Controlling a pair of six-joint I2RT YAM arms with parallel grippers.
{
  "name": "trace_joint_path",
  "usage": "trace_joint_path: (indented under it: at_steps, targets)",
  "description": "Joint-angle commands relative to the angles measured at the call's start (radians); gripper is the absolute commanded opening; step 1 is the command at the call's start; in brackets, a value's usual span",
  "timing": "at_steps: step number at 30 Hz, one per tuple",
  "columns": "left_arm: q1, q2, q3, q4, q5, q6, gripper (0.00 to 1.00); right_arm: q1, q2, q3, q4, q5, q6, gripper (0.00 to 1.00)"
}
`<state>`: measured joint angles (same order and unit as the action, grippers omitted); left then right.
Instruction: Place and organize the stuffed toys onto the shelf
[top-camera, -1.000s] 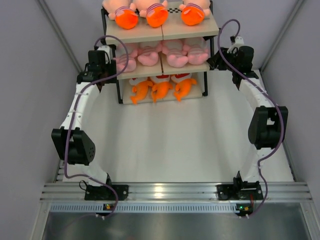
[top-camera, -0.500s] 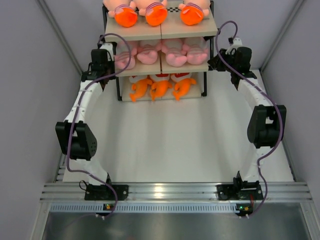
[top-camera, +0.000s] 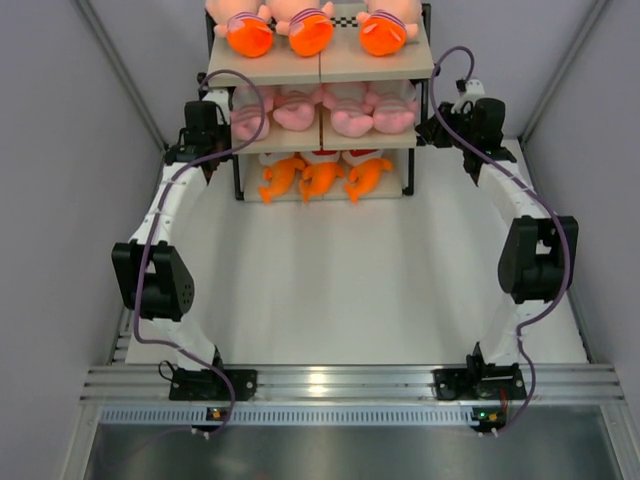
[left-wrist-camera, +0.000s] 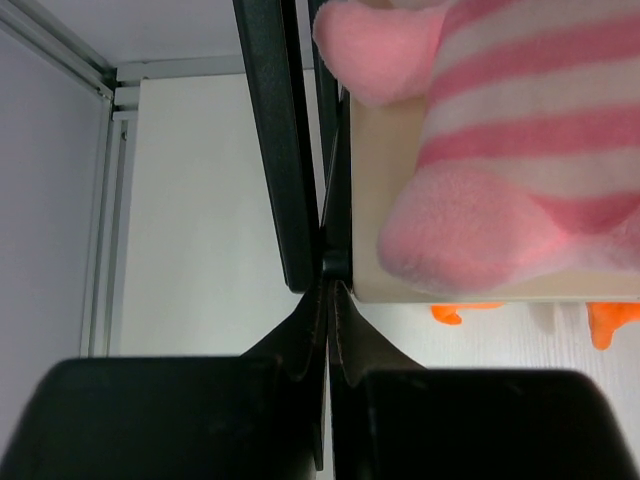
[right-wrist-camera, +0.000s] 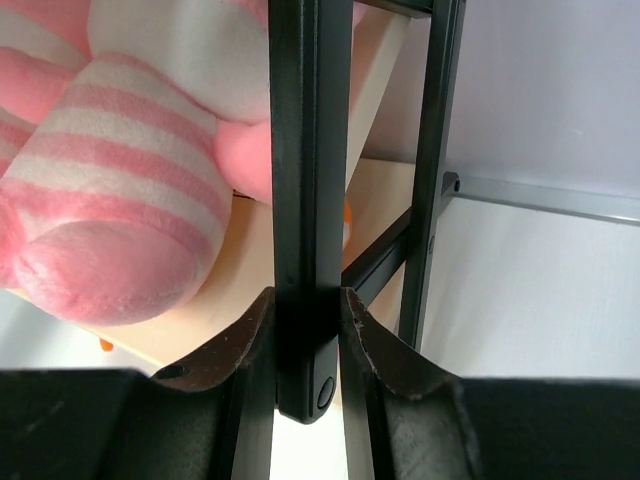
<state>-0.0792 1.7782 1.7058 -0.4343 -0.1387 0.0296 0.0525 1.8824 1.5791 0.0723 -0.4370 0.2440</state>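
Observation:
The shelf (top-camera: 322, 70) stands at the back of the table, and stuffed toys fill all its tiers. Peach dolls (top-camera: 311, 30) lie on top, pink striped animals (top-camera: 352, 108) in the middle and orange sharks (top-camera: 322, 178) at the bottom. My left gripper (top-camera: 222, 135) is at the shelf's left side. In the left wrist view it (left-wrist-camera: 328, 295) is shut, its tips meeting right under the black frame post (left-wrist-camera: 275, 140), beside a pink animal (left-wrist-camera: 520, 160). My right gripper (right-wrist-camera: 305, 305) is shut on the shelf's right front post (right-wrist-camera: 305, 150), which fills the gap between both fingers.
Grey walls rise close on both sides of the white table (top-camera: 330, 280). An aluminium rail (top-camera: 330, 382) carries both arm bases at the near edge. The shelf's second right post (right-wrist-camera: 440, 150) stands just behind the held one.
My left gripper has closed and its arm has pulled in toward the shelf's left side. The right gripper has narrowed onto the post. The shelf has turned slightly and stands straighter.

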Motion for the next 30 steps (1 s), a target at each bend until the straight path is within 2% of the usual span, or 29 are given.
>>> trace_joint_path:
  at_steps: [1,7,13,17,18,21,30]
  targets:
    - [0.004,-0.089,-0.06,0.051,0.005,0.019,0.0,0.006,-0.112,-0.043,-0.063,-0.06,-0.023,0.0]
    - [0.002,-0.25,-0.17,0.043,0.027,0.035,0.0,-0.02,-0.21,-0.169,-0.095,-0.103,-0.011,0.0]
    - [0.002,-0.37,-0.207,-0.024,0.051,0.043,0.0,-0.043,-0.29,-0.272,-0.155,-0.16,-0.026,0.0]
    - [0.002,-0.405,-0.23,-0.081,0.056,0.044,0.0,-0.046,-0.359,-0.346,-0.192,-0.19,-0.043,0.0]
    - [0.002,-0.421,-0.23,-0.107,0.053,0.046,0.0,-0.093,-0.415,-0.407,-0.198,-0.209,-0.041,0.0]
    - [0.002,-0.431,-0.239,-0.116,0.054,0.047,0.0,-0.124,-0.451,-0.447,-0.201,-0.22,-0.04,0.0]
    - [0.002,-0.474,-0.252,-0.144,0.063,0.047,0.0,-0.226,-0.473,-0.476,-0.278,-0.258,-0.077,0.0]
